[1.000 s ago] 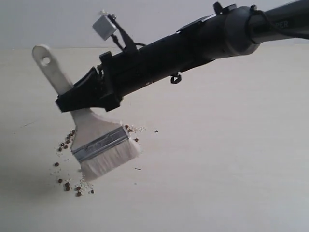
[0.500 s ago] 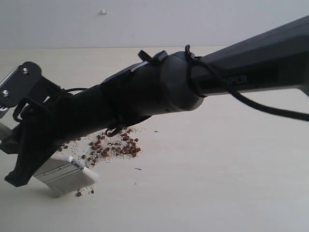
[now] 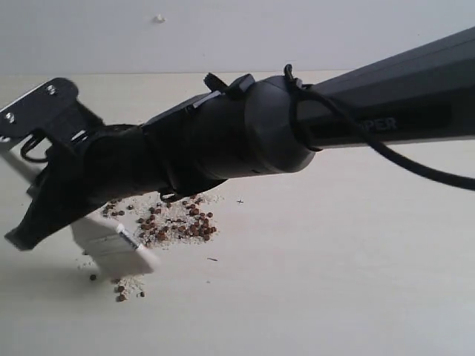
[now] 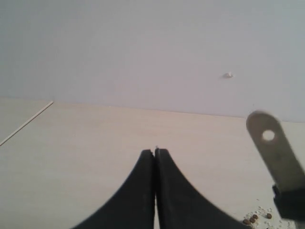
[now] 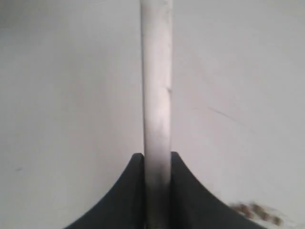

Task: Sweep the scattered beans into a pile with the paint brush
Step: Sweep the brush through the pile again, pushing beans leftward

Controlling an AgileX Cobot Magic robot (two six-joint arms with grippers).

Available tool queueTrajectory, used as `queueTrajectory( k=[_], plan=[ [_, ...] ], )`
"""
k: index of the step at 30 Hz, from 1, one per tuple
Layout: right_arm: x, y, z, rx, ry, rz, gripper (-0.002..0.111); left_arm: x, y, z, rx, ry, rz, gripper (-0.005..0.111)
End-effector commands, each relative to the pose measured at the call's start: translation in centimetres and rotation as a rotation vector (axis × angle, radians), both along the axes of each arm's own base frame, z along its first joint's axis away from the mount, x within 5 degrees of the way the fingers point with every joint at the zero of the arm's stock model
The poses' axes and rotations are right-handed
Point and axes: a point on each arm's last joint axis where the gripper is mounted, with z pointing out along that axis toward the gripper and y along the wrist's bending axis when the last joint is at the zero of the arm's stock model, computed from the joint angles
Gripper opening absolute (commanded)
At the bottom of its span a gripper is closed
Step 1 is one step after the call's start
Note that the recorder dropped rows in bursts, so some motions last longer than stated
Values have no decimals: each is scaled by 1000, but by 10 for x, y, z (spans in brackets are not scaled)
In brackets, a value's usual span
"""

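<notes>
The paint brush (image 3: 117, 249) is held with its silver ferrule and cream bristles above the table, just left of the pile (image 3: 175, 221) of reddish-brown beans and white grains. My right gripper (image 3: 33, 226) is shut on the brush handle (image 5: 157, 95), and the arm reaches across the pile's far side. A few stray beans (image 3: 121, 291) lie in front of the bristles. The left wrist view shows the handle's holed end (image 4: 269, 143) and a few beans (image 4: 252, 219). My left gripper (image 4: 155, 151) is shut and empty, off to the side of the brush.
The pale wooden table (image 3: 334, 282) stretches to the right and front of the pile. A grey wall (image 3: 223, 30) with a small white spot (image 3: 158, 18) stands behind. A thin dark fleck (image 3: 212, 259) lies near the pile.
The right arm swung the brush from over the beans down to the left, uncovering the pile. In the last half second the brush head lifted a little.
</notes>
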Motion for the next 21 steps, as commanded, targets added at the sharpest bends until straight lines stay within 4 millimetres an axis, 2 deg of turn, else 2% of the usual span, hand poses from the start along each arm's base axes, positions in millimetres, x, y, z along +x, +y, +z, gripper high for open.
queueTrajectory(
  k=[1,4,6,11,13,16,21],
  plan=[
    [20,-21,27,-18,-47,-327,0,-1,0,1,-5,-7,0,0],
    [21,-28,46,-10,-90,-411,0,-1,0,1,-5,-7,0,0],
    [14,-28,61,16,-132,-450,0,-1,0,1,-5,-7,0,0],
    [-20,-22,102,117,-417,-593,0,-1,0,1,-5,-7,0,0],
    [-36,-19,110,154,-503,-657,0,-1,0,1,-5,-7,0,0],
    [-58,-11,96,241,-485,-675,0,-1,0,1,-5,-7,0,0],
    [-78,2,44,406,-346,-544,0,-1,0,1,-5,-7,0,0]
  ],
)
